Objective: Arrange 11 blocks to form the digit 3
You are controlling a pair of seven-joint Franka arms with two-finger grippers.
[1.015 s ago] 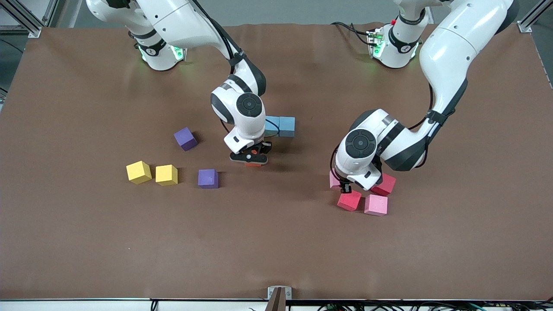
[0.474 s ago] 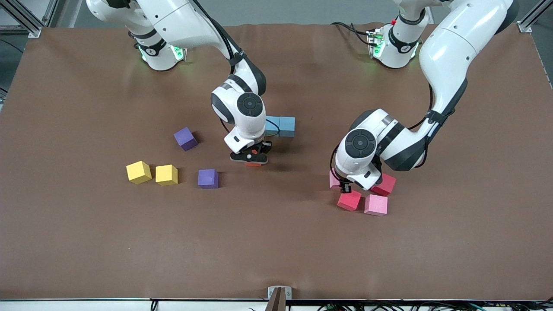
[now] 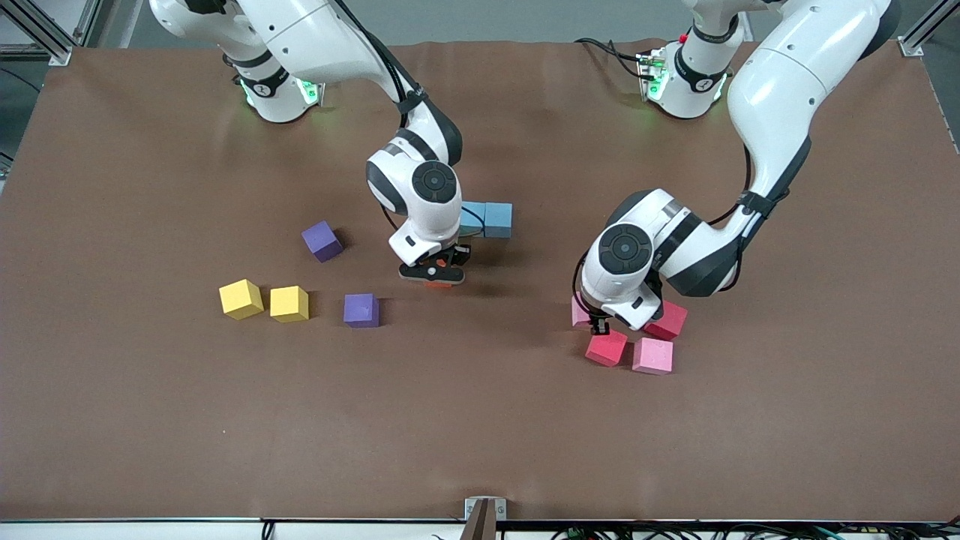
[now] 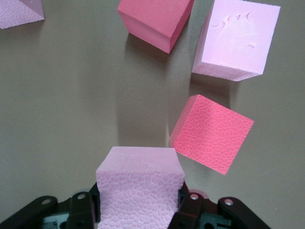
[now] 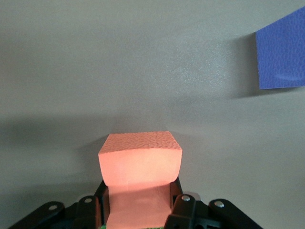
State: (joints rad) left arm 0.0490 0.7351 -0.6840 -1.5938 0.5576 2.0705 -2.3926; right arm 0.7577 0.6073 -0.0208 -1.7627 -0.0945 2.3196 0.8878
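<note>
red blocks (image 4: 212, 133) crowding left gripper (image 4: 138, 210)

Green cube unseen, third blue cube (image 3: 471, 218) and orange cube (image 3: 437, 284) mostly hidden under right arm

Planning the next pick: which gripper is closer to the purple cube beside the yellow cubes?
Right. The right gripper, shut on the orange cube, is just beside the purple cube. The left gripper, shut on a pink cube, is among the red and pink cubes.

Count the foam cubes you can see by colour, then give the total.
light blue cubes: 2
purple cubes: 2
yellow cubes: 2
pink cubes: 3
red cubes: 2
orange cubes: 1
Total: 12
More may hide under the right arm.
</note>
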